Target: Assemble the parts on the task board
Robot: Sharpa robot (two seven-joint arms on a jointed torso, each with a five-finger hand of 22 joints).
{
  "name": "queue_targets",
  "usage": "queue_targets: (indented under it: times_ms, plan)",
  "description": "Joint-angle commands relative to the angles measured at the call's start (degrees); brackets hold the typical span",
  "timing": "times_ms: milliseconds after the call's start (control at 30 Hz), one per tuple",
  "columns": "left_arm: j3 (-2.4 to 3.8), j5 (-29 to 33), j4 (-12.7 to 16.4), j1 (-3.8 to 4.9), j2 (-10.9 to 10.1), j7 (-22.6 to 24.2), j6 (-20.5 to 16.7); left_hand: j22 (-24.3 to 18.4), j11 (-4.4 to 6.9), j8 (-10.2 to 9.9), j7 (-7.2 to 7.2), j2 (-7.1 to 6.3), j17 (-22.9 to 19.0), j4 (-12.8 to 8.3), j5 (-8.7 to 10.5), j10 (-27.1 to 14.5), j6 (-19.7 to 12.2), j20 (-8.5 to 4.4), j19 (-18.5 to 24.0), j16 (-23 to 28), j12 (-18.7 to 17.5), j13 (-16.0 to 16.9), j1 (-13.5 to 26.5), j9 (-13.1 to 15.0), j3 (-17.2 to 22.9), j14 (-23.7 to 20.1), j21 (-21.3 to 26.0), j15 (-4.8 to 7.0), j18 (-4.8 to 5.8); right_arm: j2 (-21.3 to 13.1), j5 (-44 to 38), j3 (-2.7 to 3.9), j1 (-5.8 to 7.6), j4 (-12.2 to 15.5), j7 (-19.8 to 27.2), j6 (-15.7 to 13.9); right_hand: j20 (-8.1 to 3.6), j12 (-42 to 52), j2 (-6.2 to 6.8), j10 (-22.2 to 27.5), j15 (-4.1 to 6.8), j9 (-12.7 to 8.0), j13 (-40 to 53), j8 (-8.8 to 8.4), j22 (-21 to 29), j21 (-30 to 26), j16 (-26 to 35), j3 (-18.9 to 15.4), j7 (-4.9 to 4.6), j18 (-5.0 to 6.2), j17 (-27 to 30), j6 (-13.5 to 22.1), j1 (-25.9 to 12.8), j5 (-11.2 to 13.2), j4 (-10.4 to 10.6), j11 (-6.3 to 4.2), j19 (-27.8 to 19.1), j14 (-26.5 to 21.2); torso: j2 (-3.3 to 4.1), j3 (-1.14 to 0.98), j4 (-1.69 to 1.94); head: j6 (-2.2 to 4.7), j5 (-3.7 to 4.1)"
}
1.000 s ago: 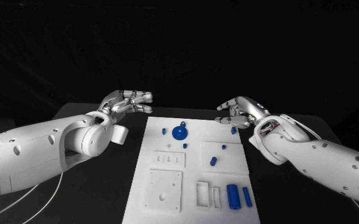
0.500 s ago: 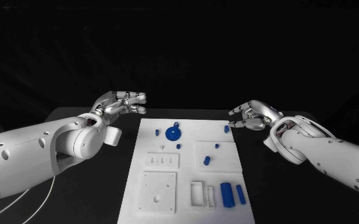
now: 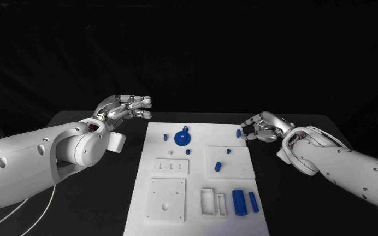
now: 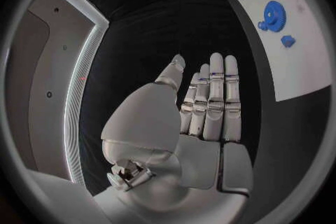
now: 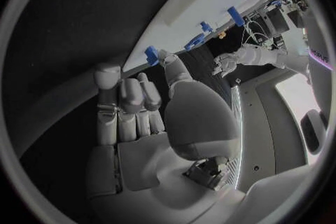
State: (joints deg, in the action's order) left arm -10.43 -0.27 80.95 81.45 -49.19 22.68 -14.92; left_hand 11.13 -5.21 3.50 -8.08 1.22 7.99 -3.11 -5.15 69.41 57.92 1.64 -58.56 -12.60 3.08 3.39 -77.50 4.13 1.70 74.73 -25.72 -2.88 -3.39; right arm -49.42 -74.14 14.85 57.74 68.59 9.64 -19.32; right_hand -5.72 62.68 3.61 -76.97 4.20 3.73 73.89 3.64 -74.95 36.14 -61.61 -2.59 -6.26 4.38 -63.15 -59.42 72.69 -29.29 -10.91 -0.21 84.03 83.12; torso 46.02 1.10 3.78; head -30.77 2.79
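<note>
Two hands flank the task board (image 3: 197, 181). Right hand (image 3: 264, 127), at its 1 o'clock edge, has fingers curled beside a small blue peg (image 3: 238, 133); contact cannot be confirmed. Peg stands roughly upright. Left hand (image 3: 126, 107), at 11 o'clock, holds nothing, fingers extended and loosely together.

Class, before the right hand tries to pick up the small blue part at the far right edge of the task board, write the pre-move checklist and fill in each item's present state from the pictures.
1. Right hand holds nothing: ok; its fingers are curled but empty in the right wrist view.
2. Small blue part lies free at the task board edge: ok.
3. Fingertips are close to that part: ok; whether they touch it: cannot tell.
4. Left hand is off the board and out of the way: ok, open beside the far left corner.
5. Blue gear is apart from the target: ok.
</note>
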Motion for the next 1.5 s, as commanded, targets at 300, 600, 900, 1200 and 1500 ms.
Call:
queue_targets:
  times_ms: [300, 600, 900, 1200, 1500]
  plan:
    - [0.03, -0.1, 0.0, -0.10, 0.1, 0.6, 0.9, 0.0, -0.22, 0.1, 0.05, 0.24, -0.1, -0.2, 0.20, -0.2, 0.0, 0.04, -0.2, 0.4, 0.2, 0.1, -0.1, -0.1, 0.0, -0.4, 0.0, 0.13, 0.27, 1.5, -0.8, 0.04, -0.76, -2.0, 0.9, 1.1, 0.56, -0.1, -0.26, 0.3, -0.26, 0.0, 0.0, -0.07, -4.1, -0.3, 0.1, -0.7, 0.10, 0.37, -0.1, 0.5, 0.4, 0.1, 0.4, 0.17, 2.0, -0.1, 0.20, -0.10, 0.16, -0.16, 0.03]
    - [0.03, -0.2, 0.0, -0.11, 0.1, 0.6, 0.9, 0.0, -0.22, 0.1, 0.05, 0.24, -0.1, -0.2, 0.20, -0.2, 0.0, 0.04, -0.2, 0.4, 0.2, 0.1, -0.1, -0.1, 0.0, -0.4, 0.0, 0.13, 0.27, 2.3, -0.7, 0.04, -1.09, -2.8, 0.8, 1.3, 0.55, 0.1, -0.91, 0.2, -0.23, 0.0, 0.1, -0.05, -4.2, -0.1, -0.1, -0.3, 0.15, 0.36, -0.3, 0.1, 0.3, 0.8, 0.4, 0.13, 2.1, 0.0, 0.13, -0.10, 0.33, -0.35, 0.04]
    - [0.03, -0.2, 0.0, -0.11, 0.1, 0.4, 0.9, 0.0, -0.22, 0.1, 0.05, 0.24, -0.1, -0.2, 0.20, -0.2, 0.0, 0.04, -0.2, 0.4, 0.2, 0.1, -0.1, -0.1, 0.0, -0.4, 0.0, 0.13, 0.27, 3.0, 0.2, 0.03, -1.38, -3.4, 1.1, 1.5, 0.42, 0.3, -3.69, 0.2, -0.12, -0.1, 0.3, -0.10, -4.2, 0.1, -0.3, 4.5, 0.39, 0.24, -0.6, -1.2, -0.4, 10.5, 0.0, -0.03, 2.1, 0.0, 0.12, -0.13, 0.22, -0.54, -0.05]
    - [0.03, -0.2, 0.0, -0.11, 0.1, 0.4, 0.9, 0.0, -0.24, 0.1, 0.04, 0.29, -0.1, -0.2, 0.21, -0.3, 0.0, 0.06, -0.1, 0.4, 0.2, 0.1, -0.1, 0.0, 0.0, -0.4, -0.1, 0.12, 0.22, 3.2, 0.4, 0.03, -1.45, -3.6, 1.2, 1.8, 0.42, 0.6, -2.53, 0.1, -0.10, 0.0, 0.4, -0.08, -4.2, 0.3, -0.4, 10.7, 0.50, 0.23, -0.8, -1.9, -1.5, 13.5, -0.1, -0.06, 2.0, 0.0, 0.07, -0.11, 0.24, -0.62, -0.31]
    - [0.03, -0.2, 0.0, -0.11, 0.1, 0.2, 0.9, 0.0, -0.26, 0.1, 0.01, 0.29, -0.1, -0.2, 0.19, -0.4, -0.1, 0.07, -0.1, 0.4, 0.2, 0.1, -0.2, 0.0, 0.1, -0.4, -0.2, 0.11, 0.21, 3.3, 1.6, 0.03, -1.48, -3.8, 1.7, 1.6, -0.08, 0.7, -3.21, -0.1, 0.40, 0.2, 0.6, -0.03, -4.3, 0.7, -0.4, 14.7, 1.63, -0.22, -1.0, -6.1, -1.1, 19.2, -0.7, -0.60, 1.9, 0.0, 0.07, -0.08, 0.22, -0.68, -0.22]
